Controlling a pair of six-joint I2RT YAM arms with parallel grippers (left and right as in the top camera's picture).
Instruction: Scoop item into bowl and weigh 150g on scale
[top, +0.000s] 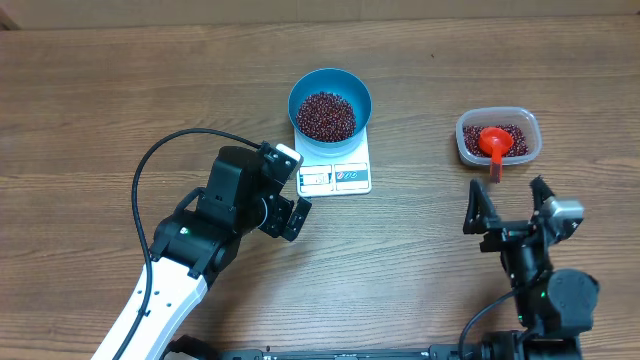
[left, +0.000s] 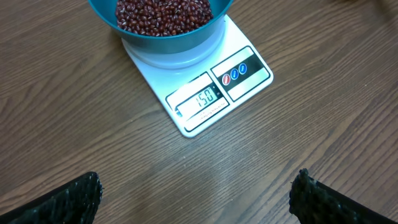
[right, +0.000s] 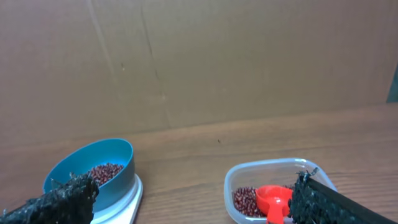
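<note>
1. Table (top: 100, 100): wood-grain top that carries every item below. All places are given from the scale.
2. Left gripper (left: 198, 179): just beside the scale's display edge, on the near-left side, and aimed at it. The jaws are spread fully wide with nothing between them.
3. Right gripper (top: 507, 208): well apart from the scale, to the right and nearer the robot. The jaws are equally wide and also empty.
4. Scale (top: 335, 177): white, flat, at the table's middle. It serves as the landmark.
5. Bowl (top: 296, 100): bright blue, standing on the scale's far half and leaving the display edge uncovered.
6. Tub (top: 468, 135): clear plastic, well to the right of the scale.
7. Scoop (top: 493, 145): orange-red, lying in the tub with its handle over the near rim.
8. Display (left: 205, 98): on the scale's near edge, reading 150.
9. Beans (top: 326, 115): a dark red heap in the bowl on the scale, with a smaller lot in the tub.

Status, as judged: target weight reached and scoop parked. Nothing appears left to do except retire the arms.
</note>
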